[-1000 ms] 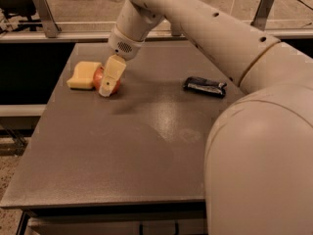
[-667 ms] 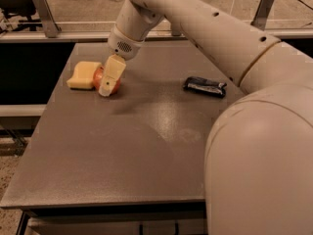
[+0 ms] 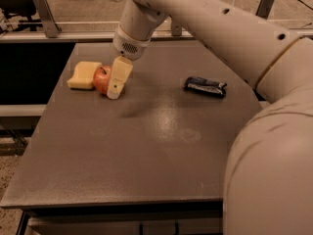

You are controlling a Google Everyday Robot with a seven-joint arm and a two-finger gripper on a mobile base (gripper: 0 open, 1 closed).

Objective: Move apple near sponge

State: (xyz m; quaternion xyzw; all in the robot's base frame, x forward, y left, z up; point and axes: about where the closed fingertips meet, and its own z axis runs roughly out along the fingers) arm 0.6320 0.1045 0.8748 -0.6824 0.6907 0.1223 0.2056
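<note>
The red-orange apple (image 3: 101,79) rests on the grey table (image 3: 146,146) at its far left. It touches the right side of the pale yellow sponge (image 3: 84,75). My gripper (image 3: 115,85) reaches down from the cream arm and sits right against the apple's right side, covering part of it. The gripper's tip is above the table.
A dark flat wrapped bar (image 3: 205,86) lies at the far right of the table. My arm's large cream body (image 3: 264,146) fills the right of the view. A metal rail (image 3: 63,33) runs behind the table's far edge.
The gripper has shifted slightly to the right, so more of the apple shows beside the sponge. The sponge and the bar have not moved.
</note>
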